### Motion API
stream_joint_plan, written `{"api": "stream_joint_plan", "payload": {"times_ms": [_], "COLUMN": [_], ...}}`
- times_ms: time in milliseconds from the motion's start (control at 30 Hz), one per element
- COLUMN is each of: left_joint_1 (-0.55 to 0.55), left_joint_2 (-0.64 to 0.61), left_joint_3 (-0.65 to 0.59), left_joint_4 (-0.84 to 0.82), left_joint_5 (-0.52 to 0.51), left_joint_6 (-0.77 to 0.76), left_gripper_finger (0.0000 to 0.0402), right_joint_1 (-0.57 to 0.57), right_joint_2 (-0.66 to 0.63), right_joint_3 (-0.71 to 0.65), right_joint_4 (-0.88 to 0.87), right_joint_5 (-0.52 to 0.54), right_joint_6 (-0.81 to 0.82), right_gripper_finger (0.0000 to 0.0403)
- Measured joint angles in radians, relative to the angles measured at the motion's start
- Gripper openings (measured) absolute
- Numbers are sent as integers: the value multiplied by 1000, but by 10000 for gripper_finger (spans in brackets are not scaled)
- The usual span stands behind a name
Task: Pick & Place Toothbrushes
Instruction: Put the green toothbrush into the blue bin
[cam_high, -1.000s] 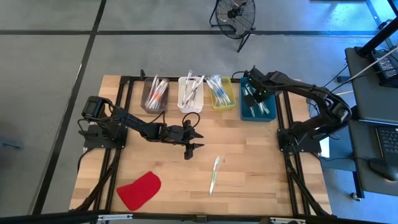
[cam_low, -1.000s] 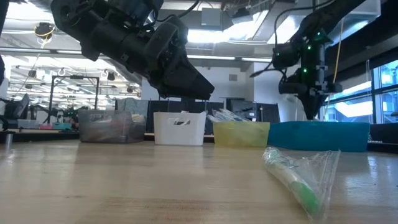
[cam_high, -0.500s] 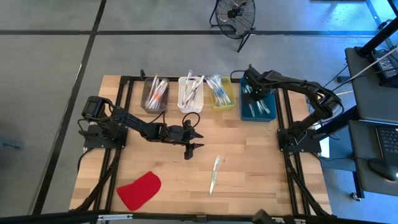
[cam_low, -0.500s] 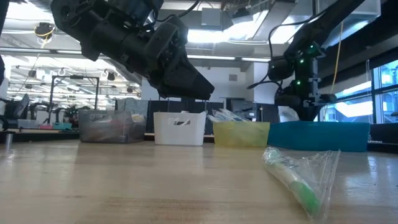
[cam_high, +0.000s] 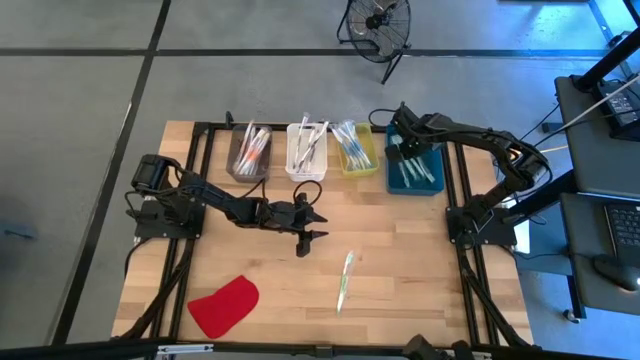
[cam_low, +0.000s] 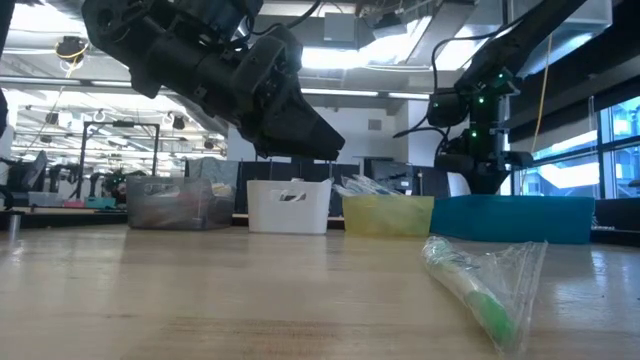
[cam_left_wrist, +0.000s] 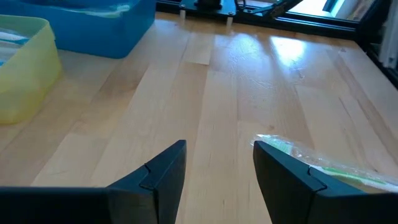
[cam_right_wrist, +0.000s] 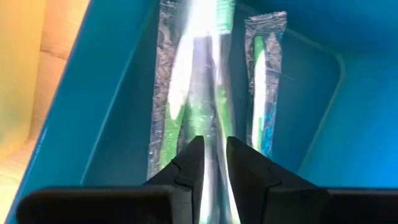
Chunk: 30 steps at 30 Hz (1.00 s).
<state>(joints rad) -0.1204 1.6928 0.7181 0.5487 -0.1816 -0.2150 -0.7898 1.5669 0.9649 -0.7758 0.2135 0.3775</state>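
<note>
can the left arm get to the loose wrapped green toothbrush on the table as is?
Probably yes. The wrapped green toothbrush lies alone on bare wooden table, just ahead of the left gripper, whose jaws stand open. Nothing lies between them.

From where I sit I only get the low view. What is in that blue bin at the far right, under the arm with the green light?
Observer: Green toothbrushes in clear wrappers. They lie flat on the floor of the blue bin, and the right gripper is directly over them.
Visitor: And the big dark arm up front, is it carrying anything?
Observer: No. The left gripper has its fingers open and empty. It hovers over bare wood beside the loose wrapped toothbrush on the table.
</note>
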Motion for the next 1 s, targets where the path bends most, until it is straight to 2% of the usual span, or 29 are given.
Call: {"api": "stream_joint_plan", "payload": {"times_ms": [133, 400, 567, 667, 800, 1000], "left_joint_1": [0, -13, -52, -84, -111, -130], "left_joint_2": [0, -7, -11, -13, -13, -13], "left_joint_3": [0, 0, 46, 107, 198, 237], "left_joint_4": [0, -2, -11, -99, -276, -441], "left_joint_5": [47, 75, 140, 139, 73, 12], "left_joint_6": [0, 14, 93, 178, 224, 158], "left_gripper_finger": [182, 182, 182, 182, 182, 182], "right_joint_1": [0, 8, 36, 64, 126, 271], "right_joint_2": [0, -8, -61, -111, -188, -293], "right_joint_3": [0, -1, -1, -1, -6, -69], "right_joint_4": [-1, -3, -3, -21, -34, -27], "right_joint_5": [5, 7, 23, 26, 31, 29], "right_joint_6": [0, -49, -72, -72, -75, -65], "right_gripper_finger": [56, 8, 11, 20, 15, 6]}}
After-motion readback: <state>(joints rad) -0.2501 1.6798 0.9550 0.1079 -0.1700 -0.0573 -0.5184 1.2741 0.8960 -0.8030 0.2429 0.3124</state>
